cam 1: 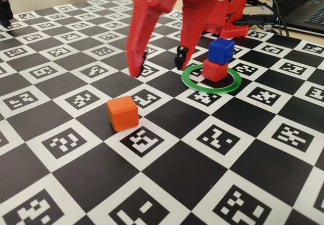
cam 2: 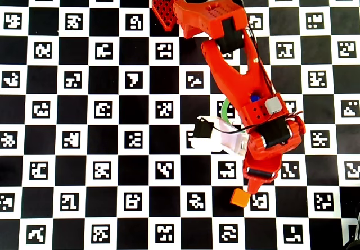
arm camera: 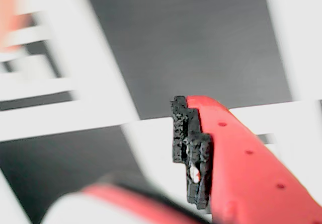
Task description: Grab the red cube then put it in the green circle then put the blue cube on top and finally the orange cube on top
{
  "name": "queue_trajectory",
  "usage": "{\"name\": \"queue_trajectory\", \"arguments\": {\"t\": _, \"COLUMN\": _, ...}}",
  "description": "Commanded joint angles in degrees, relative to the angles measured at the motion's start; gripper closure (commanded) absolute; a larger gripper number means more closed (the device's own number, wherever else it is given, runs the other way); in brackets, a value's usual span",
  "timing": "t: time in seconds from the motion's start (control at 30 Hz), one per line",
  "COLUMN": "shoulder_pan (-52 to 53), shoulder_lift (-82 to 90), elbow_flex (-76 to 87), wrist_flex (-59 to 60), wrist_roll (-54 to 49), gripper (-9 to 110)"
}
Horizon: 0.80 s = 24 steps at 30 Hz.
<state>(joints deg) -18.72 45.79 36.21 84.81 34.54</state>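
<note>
We see an arm (cam 2: 236, 81) of bright red printed plastic; black servo blocks sit in its joints; thin dark cables trail beside a white wrist camera mount (cam 2: 222, 140); the gripper (cam 1: 158, 65) has tapered red fingers, black ridged pads (arm camera: 191, 153) and small dimples.

Fixed view: low cam, near board (cam 1: 167, 179) level, looks across the checkered mat toward the arm base at the far edge; orange cube (cam 1: 122, 113) close in foreground, green circle (cam 1: 211, 79) w/ stacked cubes farther back.

Overhead view: straight down, higher up, takes in most of the board; arm base at top edge. Shares orange cube (cam 2: 241, 197), part of the ring & the arm w/ fixed view.

Wrist view: rides on the arm, v. close to the mat, blurred; one finger (arm camera: 236, 158) fills lower right.
</note>
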Motion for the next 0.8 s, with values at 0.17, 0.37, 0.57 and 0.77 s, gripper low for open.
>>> {"name": "queue_trajectory", "arguments": {"t": 0.17, "shoulder_pan": 3.0, "shoulder_lift": -5.7, "elbow_flex": -14.8, "wrist_flex": -1.8, "wrist_roll": 0.7, "gripper": 69}}
{"name": "queue_trajectory", "arguments": {"t": 0.37, "shoulder_pan": 4.5, "shoulder_lift": -9.3, "elbow_flex": -16.6, "wrist_flex": -2.7, "wrist_roll": 0.6, "gripper": 69}}
{"name": "queue_trajectory", "arguments": {"t": 0.57, "shoulder_pan": 5.3, "shoulder_lift": -12.0, "elbow_flex": -18.5, "wrist_flex": -4.0, "wrist_roll": 0.5, "gripper": 69}}
{"name": "queue_trajectory", "arguments": {"t": 0.77, "shoulder_pan": 5.4, "shoulder_lift": -13.7, "elbow_flex": -18.5, "wrist_flex": -5.1, "wrist_roll": 0.5, "gripper": 69}}
